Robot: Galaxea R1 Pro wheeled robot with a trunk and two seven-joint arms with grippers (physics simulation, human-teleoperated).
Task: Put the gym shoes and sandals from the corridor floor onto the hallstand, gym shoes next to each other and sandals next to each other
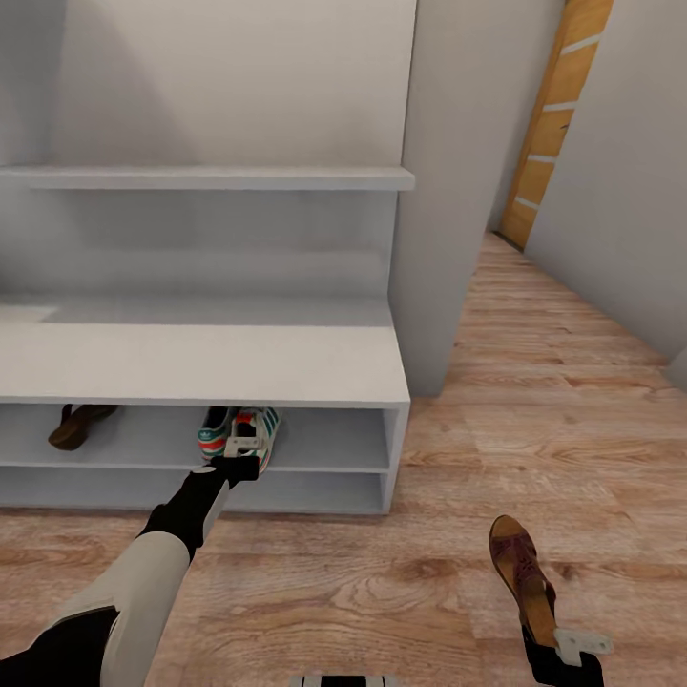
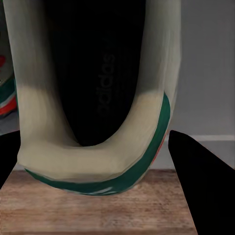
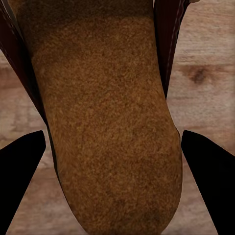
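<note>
up front, the left gripper (image 1: 241, 456) reaches into the hallstand (image 1: 286, 367), its fingers (image 2: 203, 181) either side of a gym shoe's (image 2: 93, 98) heel on the upper low shelf; whether they clamp it i cannot tell. the left wrist view adds the insole lettering, the head view a sandal (image 1: 78, 424) further left. the right gripper (image 1: 570, 658) holds the second sandal (image 3: 105, 127) by its heel above the corridor floor (image 1: 401, 592).

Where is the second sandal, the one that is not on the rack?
In the head view the sandal is held above the floor, at the lower right, in front of the rack and off its right end, with the right hand at its near end.
</note>
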